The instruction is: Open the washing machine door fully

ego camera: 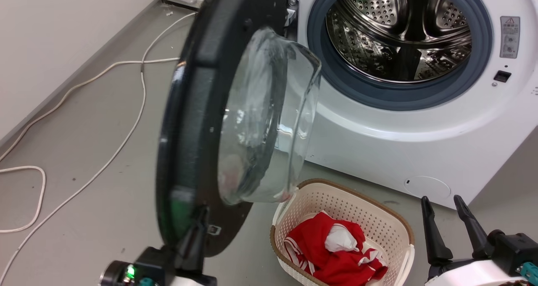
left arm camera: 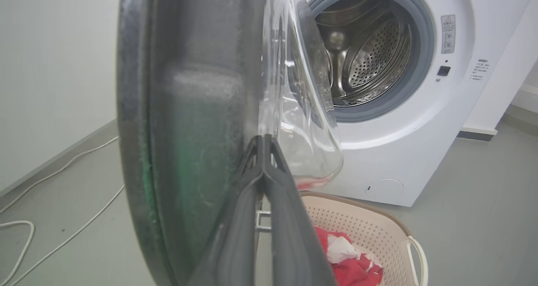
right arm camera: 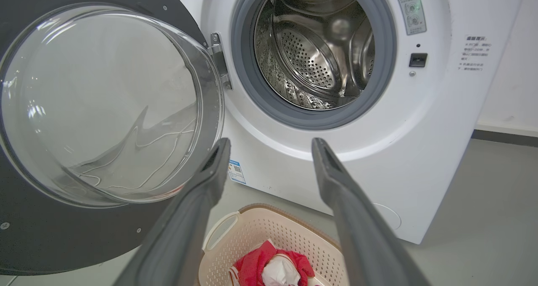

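Swung wide on its hinge, large round glossy black washing machine door with clear bulging glass bowl, standing out from the white boxy front-loading washing machine, bowl above a cream perforated plastic laundry basket. Against the door's inner face near its lower rim, left gripper, long dark fingers closed together. Low at the right, right gripper, fingers spread apart, empty.

grey floor, pale wall, white cable trailing across it

Long dark tapered fingers, white wrists, teal plugs, green light
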{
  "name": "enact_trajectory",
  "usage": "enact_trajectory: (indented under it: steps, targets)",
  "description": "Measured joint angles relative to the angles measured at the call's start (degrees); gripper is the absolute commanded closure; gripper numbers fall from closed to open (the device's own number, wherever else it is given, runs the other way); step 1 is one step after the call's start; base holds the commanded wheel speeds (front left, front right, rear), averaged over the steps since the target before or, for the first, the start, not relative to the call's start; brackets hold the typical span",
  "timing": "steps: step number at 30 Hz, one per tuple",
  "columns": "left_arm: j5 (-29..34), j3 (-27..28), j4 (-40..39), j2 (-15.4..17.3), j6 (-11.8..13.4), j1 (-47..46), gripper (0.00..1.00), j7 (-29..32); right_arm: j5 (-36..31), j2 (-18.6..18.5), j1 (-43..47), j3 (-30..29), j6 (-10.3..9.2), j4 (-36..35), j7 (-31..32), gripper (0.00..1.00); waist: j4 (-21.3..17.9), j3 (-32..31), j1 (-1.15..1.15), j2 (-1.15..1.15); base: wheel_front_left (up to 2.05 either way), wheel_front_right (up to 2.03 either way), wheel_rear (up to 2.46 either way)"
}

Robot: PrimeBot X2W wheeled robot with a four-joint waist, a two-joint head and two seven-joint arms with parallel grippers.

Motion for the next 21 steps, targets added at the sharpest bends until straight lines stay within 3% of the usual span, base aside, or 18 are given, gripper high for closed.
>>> enact_trajectory:
  steps: [8, 21]
  targets:
    - [-2.33, 7.33, 5.39, 2.29, 1.65, -4.87, 1.0, -2.85, -0.29, 0.0, -0.89, -0.64, 0.0, -0.56, 0.57, 0.0, -2.32, 1.7, 0.0, 0.0, 0.0, 0.0, 0.0]
    - [-7.66, 19.64, 16.61, 8.21, 2.15, -12.4, 1.0, -6.05, -0.74, 0.01, -2.98, -1.03, 0.0, -1.43, 0.96, 0.0, -6.1, 6.23, 0.0, 0.0, 0.0, 0.0, 0.0]
